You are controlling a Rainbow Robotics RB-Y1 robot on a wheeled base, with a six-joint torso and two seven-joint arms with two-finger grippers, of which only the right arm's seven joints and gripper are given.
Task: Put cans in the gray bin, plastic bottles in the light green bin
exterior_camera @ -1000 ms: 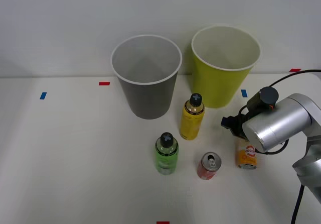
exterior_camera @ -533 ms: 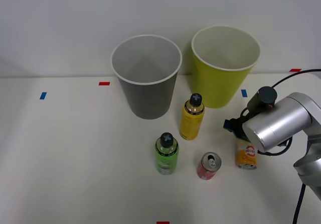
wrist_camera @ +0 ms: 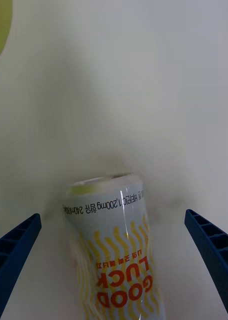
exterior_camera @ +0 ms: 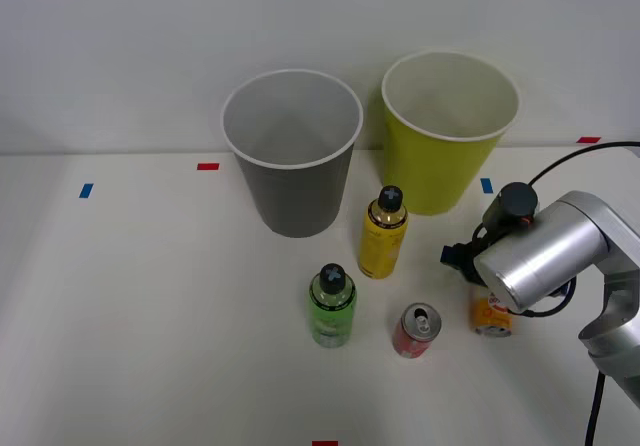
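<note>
The right claw [wrist_camera: 114, 260] is spread wide, one blue ribbed finger [wrist_camera: 14, 250] on each side of the white-and-orange container [wrist_camera: 116, 245], with a gap between each finger and it, so nothing is gripped. In the front view the silver arm [exterior_camera: 540, 251] covers the upper part of this container [exterior_camera: 492, 318], which lies on its side toward the right edge of the tabletop [exterior_camera: 150, 316], about midway between front and back.

The red can [exterior_camera: 415, 330] stands upright just beside the container on its left, apart from it, pull-tab top showing. Further left, the green bottle [exterior_camera: 332, 306] with a black cap stands near the middle of the tabletop. The yellow bottle [exterior_camera: 382, 234], also black-capped, stands behind these two, toward the back edge.

At the back edge stand both bins, upright and open. The gray bin [exterior_camera: 292, 156] is near the middle and the light green bin [exterior_camera: 447, 131] is beside it on the right; their rims are close, though whether they touch is unclear. The yellow bottle stands in front of the gap between them.
</note>
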